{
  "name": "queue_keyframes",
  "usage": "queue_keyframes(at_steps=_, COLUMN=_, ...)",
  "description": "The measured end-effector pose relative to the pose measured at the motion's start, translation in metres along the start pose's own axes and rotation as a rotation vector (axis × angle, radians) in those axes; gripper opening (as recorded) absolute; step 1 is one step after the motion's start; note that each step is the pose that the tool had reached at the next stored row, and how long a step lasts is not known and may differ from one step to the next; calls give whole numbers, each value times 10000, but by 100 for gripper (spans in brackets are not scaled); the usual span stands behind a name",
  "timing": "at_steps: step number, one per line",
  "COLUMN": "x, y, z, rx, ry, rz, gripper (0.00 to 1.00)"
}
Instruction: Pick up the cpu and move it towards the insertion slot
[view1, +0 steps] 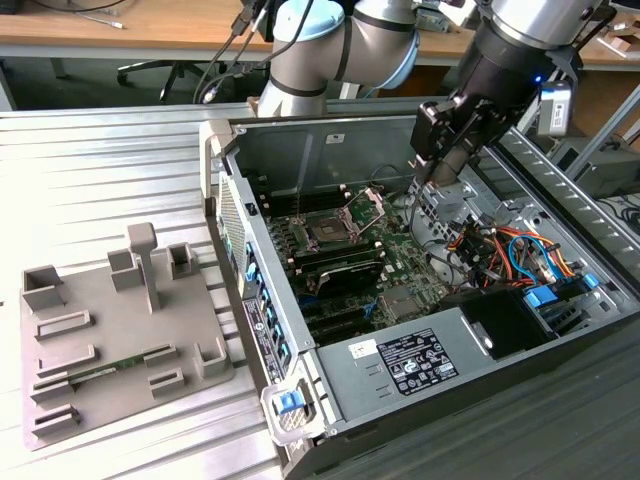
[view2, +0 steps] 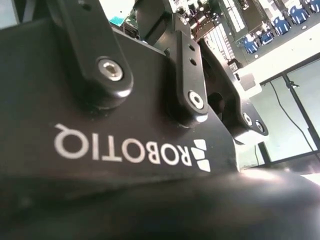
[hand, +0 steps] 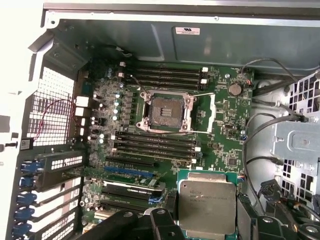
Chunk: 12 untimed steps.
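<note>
I am seeing the cpu (hand: 207, 206) showing a pale silvery top edged in green, low in the first wrist view; the insertion slot (hand: 165, 113) is showing dark inside a silver frame; the motherboard (hand: 220, 115) is showing green; the gripper (view1: 447, 138) is showing black; the fixture tray (view1: 110, 335) is showing grey.

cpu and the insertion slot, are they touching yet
Apart. In the first wrist view the cpu sits by the end effector, with rows of black memory slots and green board between it and the open insertion slot.
</note>
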<state>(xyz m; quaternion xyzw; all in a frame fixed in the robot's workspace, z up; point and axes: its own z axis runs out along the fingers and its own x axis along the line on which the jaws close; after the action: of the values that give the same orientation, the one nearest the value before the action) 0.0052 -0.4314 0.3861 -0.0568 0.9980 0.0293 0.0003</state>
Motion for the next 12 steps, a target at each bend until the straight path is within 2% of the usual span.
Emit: queue_keyframes(at_steps=12, x=59, y=45, z=7, rx=0, ry=0, rz=1, gripper=55)
